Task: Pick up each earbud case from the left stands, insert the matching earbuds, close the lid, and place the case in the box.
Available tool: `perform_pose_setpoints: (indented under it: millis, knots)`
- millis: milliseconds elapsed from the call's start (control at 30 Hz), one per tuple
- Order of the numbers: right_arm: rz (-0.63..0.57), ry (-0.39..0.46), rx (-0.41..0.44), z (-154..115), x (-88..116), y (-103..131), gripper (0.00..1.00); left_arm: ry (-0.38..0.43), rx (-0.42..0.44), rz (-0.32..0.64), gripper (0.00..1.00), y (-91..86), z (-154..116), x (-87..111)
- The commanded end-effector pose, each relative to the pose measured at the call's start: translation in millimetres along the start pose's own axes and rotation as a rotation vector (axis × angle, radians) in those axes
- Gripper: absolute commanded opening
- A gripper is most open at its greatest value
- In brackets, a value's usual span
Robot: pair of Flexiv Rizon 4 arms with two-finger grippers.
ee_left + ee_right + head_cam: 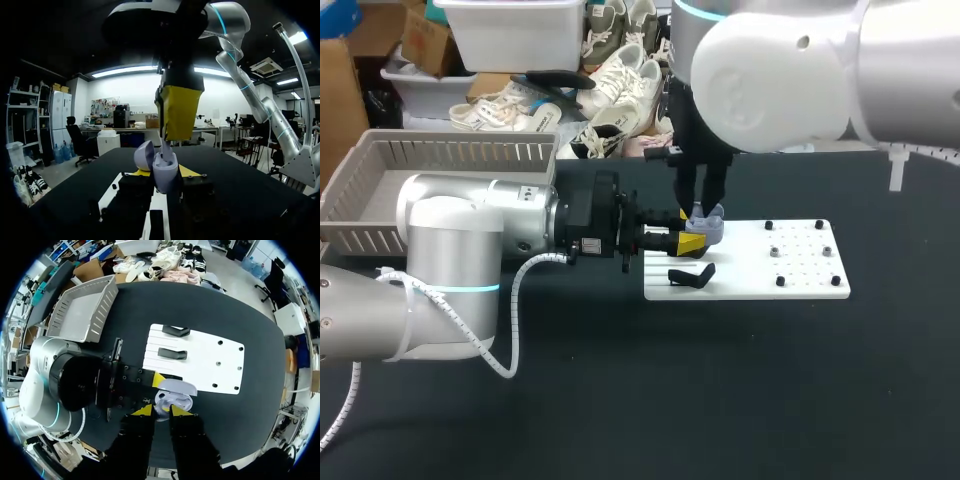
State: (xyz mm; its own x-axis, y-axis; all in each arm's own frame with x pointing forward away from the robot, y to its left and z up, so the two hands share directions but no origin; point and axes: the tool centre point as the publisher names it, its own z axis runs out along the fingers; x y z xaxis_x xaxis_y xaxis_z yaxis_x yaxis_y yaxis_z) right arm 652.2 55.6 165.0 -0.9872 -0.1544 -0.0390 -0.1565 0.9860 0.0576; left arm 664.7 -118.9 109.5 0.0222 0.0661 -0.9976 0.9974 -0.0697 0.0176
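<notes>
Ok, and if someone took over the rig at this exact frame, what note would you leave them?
Left gripper: shut on the open lavender earbud case, at the white pegged board's edge.
Right gripper: directly above the case; open or shut unclear.
Both black stands bare; no case in the grey slatted box.
Done: case picked up, lid open. Left: confirm earbuds are in, close lid, box it.

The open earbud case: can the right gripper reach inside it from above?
Probably yes. The left gripper holds the earbud case by its sides, lid tipped back, and the right gripper is right at the open top, though whether it is open or shut is unclear.
</notes>
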Motion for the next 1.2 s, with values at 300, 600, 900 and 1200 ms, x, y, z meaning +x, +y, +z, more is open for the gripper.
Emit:
perform_pose_setpoints:
  millis: [300, 600, 900, 1200]
  knots:
    - [0.007, 0.006, 0.008, 6, -4, 0, 0.00, -0.001, 0.003, 0.000, 0.00, 1.2, 0, 0.5]
    - [0.008, 0.004, 0.009, 8, -7, -1, 0.00, -0.001, 0.003, 0.000, 0.00, 1.2, 0, 0.5]
    - [0.015, 0.006, 0.010, 11, -8, -2, 0.00, -0.001, 0.003, 0.000, 0.00, 1.2, 0, 0.5]
    - [0.008, 0.032, 0.030, 17, -7, -2, 0.00, -0.001, 0.003, 0.000, 0.00, 1.2, 0, 0.5]
